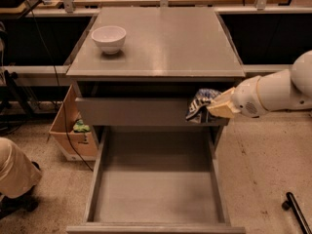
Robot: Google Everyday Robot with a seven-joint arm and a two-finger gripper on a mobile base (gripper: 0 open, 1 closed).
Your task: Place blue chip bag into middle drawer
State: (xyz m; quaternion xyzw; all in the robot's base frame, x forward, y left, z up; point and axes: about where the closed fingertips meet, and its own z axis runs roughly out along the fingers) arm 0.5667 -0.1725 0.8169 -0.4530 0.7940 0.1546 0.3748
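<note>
Warm, dim overhead light puts a sheen on the worktop [165,43], a shadow under the bowl [108,36] and gloom beneath the front edge, where the gripper [215,109] clasps the bag [198,105] below the front right corner.
</note>
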